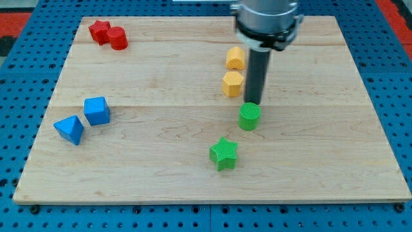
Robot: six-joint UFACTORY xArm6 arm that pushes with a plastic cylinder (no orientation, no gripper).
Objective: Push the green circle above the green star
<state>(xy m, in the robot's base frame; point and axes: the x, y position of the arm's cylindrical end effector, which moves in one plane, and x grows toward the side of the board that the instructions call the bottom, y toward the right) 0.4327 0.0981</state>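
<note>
My tip (252, 103) touches the green circle (249, 116) at its 12 o'clock edge; I have no pincer.
The green star (224, 153) lies at its 7 o'clock; the circle looks light, rigid, slippery, best pushed at mid-side.

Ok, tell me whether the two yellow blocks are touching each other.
Apart. The camera view shows a thin strip of bare board between the upper yellow block and the lower yellow block.

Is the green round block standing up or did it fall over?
Standing up. The green circle shows its flat round top facing upward, sitting just below my tip and up-right of the green star.
</note>
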